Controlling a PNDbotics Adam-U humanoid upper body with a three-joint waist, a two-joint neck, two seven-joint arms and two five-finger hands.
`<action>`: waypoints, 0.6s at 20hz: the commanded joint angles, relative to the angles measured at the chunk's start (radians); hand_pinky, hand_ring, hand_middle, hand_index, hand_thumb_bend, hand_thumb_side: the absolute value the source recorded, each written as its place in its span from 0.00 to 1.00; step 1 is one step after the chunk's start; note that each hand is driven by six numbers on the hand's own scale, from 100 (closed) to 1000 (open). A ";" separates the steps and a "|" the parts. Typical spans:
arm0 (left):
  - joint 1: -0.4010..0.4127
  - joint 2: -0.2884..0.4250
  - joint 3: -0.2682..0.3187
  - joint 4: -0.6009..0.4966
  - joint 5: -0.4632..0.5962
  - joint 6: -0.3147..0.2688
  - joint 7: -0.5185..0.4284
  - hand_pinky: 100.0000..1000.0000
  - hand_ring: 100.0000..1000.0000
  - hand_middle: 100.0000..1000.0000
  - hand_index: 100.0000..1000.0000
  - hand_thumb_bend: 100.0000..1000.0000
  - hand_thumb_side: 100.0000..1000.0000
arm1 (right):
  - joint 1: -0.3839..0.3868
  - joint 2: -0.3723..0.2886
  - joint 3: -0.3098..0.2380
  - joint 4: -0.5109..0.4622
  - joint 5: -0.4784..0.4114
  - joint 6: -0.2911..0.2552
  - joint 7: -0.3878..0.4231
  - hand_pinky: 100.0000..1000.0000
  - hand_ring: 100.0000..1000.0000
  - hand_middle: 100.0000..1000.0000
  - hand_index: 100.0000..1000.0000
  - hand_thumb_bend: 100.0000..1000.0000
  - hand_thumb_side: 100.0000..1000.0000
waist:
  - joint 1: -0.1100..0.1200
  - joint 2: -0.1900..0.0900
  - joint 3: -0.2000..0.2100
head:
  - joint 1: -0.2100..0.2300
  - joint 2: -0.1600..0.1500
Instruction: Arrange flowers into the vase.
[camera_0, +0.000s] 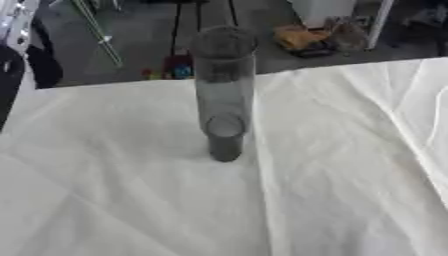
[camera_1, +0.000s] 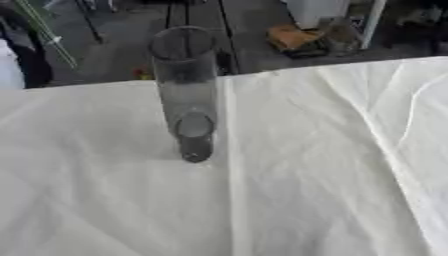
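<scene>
Clear glass forms the tall cylindrical vase (camera_0: 224, 95), standing upright near the middle of the creased white tablecloth (camera_0: 131, 200), long axis vertical, open mouth upward. Neither robot hand appears, so their fingers cannot be told. Both eye views show small coloured things (camera_0: 166, 72) on the floor beyond the vase.

Both head eyes look down at vase (camera_0: 224, 95)
</scene>
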 joint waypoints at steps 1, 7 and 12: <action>-0.038 0.012 0.016 0.011 0.009 -0.008 0.011 0.00 0.00 0.00 0.00 0.00 0.66 | -0.004 -0.028 0.001 -0.016 0.009 -0.045 -0.047 0.71 0.79 0.57 0.86 0.00 1.00 | -0.001 -0.019 -0.002 | 0.006 -0.008; -0.084 -0.009 0.021 0.025 0.046 -0.025 0.026 0.00 0.00 0.00 0.00 0.00 0.67 | -0.004 -0.027 0.004 -0.016 0.011 -0.042 -0.041 0.72 0.79 0.57 0.86 0.00 1.00 | 0.005 -0.011 -0.005 | 0.014 -0.008; -0.111 -0.026 0.025 0.038 0.066 -0.038 0.037 0.00 0.00 0.00 0.00 0.00 0.68 | -0.004 -0.027 0.008 -0.016 0.009 -0.038 -0.036 0.72 0.80 0.57 0.86 0.00 1.00 | 0.012 -0.010 -0.006 | 0.020 -0.010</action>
